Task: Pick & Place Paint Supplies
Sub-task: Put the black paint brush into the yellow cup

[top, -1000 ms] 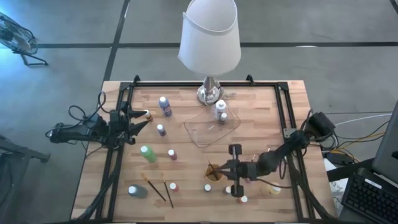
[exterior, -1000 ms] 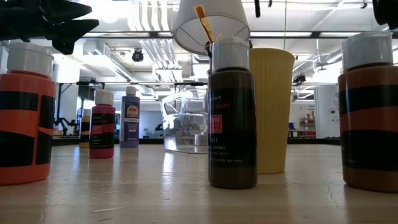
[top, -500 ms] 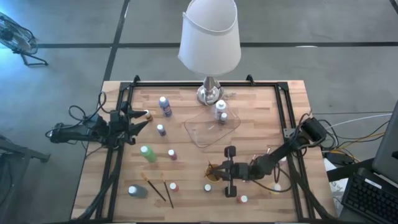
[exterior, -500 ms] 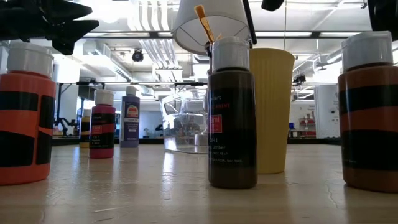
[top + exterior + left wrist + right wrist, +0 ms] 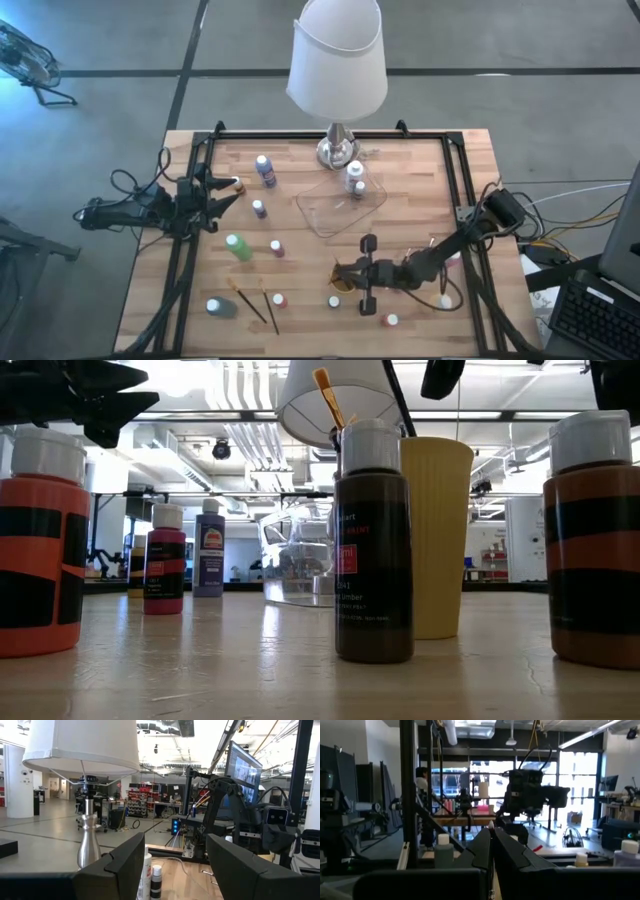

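Observation:
My right gripper [image 5: 346, 270] hangs shut over the small orange cup [image 5: 345, 283] near the table's front; a thin dark-handled brush [image 5: 400, 400] slants from it down into the cup [image 5: 436, 535]. A second brush [image 5: 323, 384], with an orange tip, stands in the same cup. White-capped paint bottles stand about the table: purple [image 5: 266, 170], green [image 5: 238, 247], pink [image 5: 276, 248], grey [image 5: 220, 307]. Two more brushes [image 5: 258, 304] lie flat at the front left. My left gripper [image 5: 232, 192] waits open at the left edge, nothing between its fingers [image 5: 130, 865]. My right gripper pinches the brush between its two shut fingers; a small pale tip [image 5: 491, 824] shows in the seam between them. The fingers come about level from the table's right. The handle [image 5: 404, 415] slants down below them, its lower end hidden inside the cup.
A clear plastic tray [image 5: 340, 208] with a bottle [image 5: 356, 180] in it lies mid-table, before a lamp [image 5: 337, 60] at the far edge. Small bottles [image 5: 334, 301] [image 5: 390, 321] stand close to the cup. Black frame rails [image 5: 190, 270] run along both sides.
My right gripper has sunk and moved toward the table's left, over the cup, rolling as it went and staying shut. The dark brush handle has come down with it into the cup.

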Available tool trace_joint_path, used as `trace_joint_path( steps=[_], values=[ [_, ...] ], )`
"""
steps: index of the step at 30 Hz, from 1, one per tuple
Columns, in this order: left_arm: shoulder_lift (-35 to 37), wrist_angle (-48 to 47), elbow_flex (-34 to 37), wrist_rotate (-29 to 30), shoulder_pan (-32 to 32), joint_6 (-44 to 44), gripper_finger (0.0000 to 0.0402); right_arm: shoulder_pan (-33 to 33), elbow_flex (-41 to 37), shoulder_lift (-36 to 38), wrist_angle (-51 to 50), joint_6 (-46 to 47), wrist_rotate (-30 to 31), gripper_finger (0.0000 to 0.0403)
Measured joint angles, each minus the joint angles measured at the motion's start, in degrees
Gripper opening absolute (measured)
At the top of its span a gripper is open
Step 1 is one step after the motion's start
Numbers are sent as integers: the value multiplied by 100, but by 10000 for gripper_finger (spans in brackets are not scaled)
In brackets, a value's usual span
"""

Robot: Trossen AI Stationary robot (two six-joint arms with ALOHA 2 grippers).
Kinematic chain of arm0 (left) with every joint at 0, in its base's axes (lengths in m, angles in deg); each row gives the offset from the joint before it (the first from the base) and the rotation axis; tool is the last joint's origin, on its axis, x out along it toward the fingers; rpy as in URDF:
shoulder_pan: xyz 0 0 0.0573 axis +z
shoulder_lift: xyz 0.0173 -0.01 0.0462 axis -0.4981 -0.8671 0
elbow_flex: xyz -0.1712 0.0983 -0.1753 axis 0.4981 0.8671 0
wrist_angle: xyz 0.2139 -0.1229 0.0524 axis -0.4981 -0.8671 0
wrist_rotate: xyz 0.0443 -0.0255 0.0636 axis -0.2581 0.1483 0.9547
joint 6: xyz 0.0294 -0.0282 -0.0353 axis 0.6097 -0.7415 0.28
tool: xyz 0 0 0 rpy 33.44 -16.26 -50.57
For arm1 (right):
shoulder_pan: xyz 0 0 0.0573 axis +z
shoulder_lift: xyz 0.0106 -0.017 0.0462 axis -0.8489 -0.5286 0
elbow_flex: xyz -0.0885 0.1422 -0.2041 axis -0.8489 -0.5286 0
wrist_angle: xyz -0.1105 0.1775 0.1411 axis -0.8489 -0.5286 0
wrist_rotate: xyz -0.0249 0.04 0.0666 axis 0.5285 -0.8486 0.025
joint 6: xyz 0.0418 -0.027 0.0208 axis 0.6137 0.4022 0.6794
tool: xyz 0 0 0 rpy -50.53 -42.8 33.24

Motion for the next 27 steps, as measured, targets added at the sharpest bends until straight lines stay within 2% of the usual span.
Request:
trace_joint_path(
  steps=[10,27],
  values=[
    [0,8,0,0,0,-2,218,-5,0,-2,-354,277,2,8],
    [0,-7,0,0,-2,-2,218,-44,24,-2,-687,509,343,8]
  ],
)
